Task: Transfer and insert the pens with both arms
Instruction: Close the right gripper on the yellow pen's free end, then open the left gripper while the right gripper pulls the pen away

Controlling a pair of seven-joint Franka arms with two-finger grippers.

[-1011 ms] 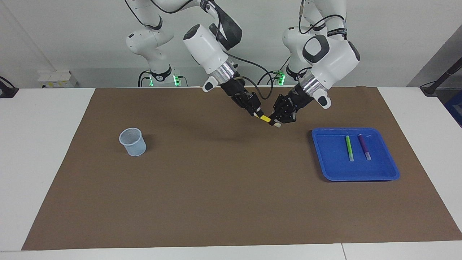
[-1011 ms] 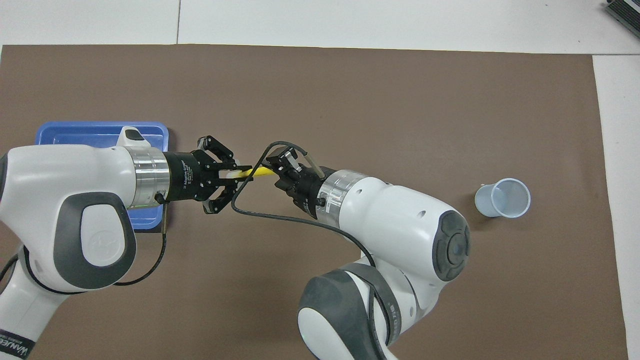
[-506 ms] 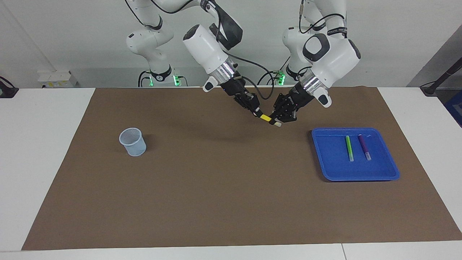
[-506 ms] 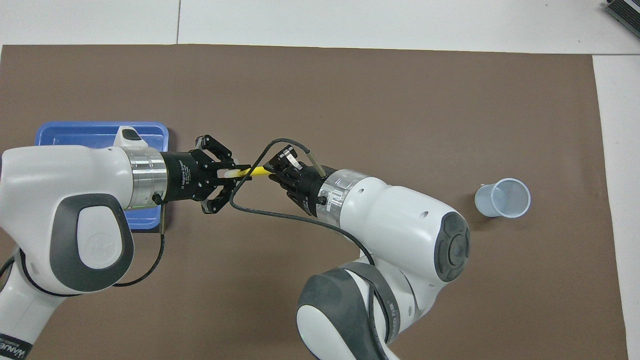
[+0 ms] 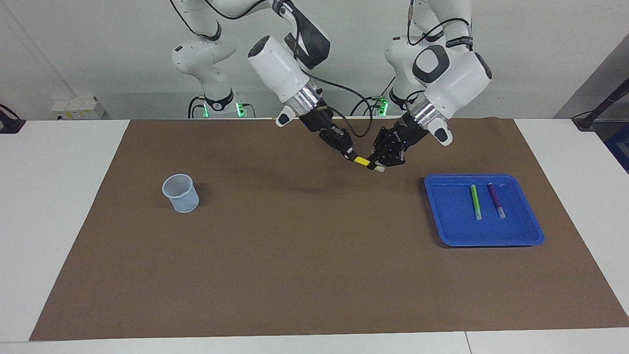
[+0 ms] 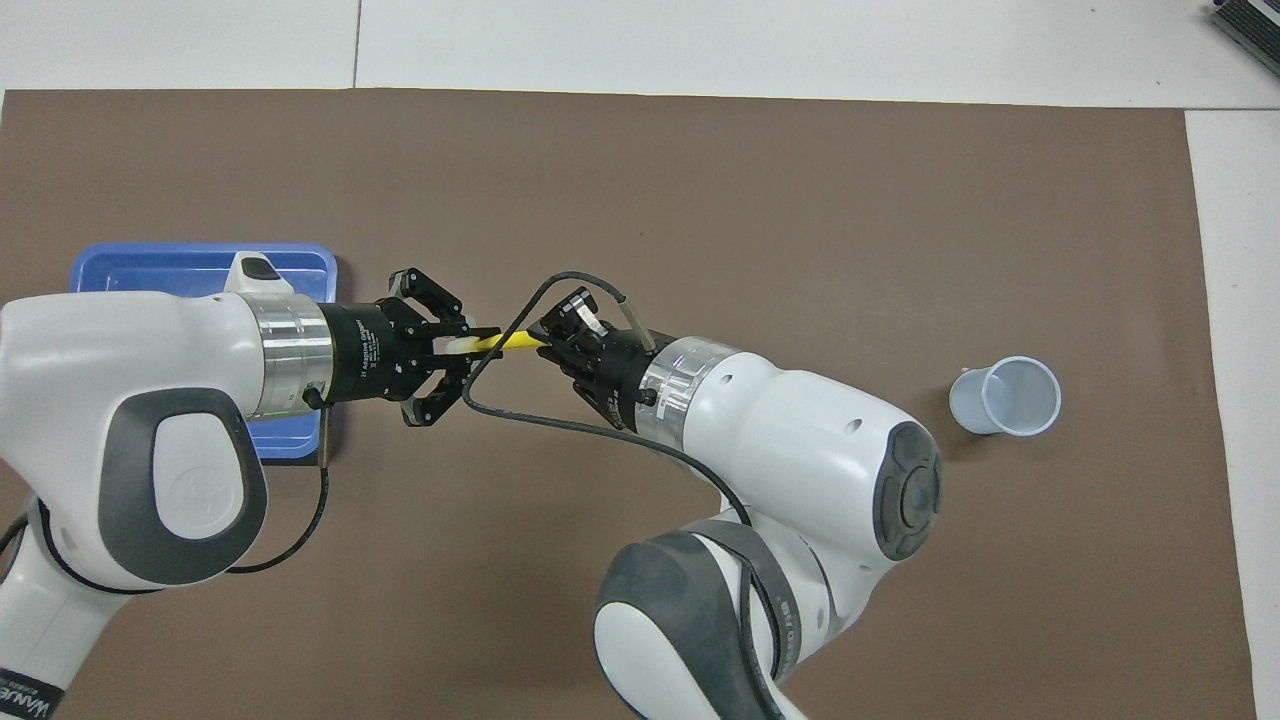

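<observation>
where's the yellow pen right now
The yellow pen is up in the air over the brown mat, held between the left gripper and the right gripper, between the blue tray and the cup.

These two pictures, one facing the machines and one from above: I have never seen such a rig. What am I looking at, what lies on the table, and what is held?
Two large white jointed robot arms work at a table covered by a brown mat. One picture faces them from across the table; the other looks steeply down from their own end, so the sides swap.

The black two-finger left gripper and right gripper meet in the air over the mat. Both are shut on one short yellow marker pen, each at one end: a handover.

A blue plastic tray, toward the left arm's end, holds a green marker pen and a purple marker pen, side by side. A pale translucent cup stands toward the right arm's end.
</observation>
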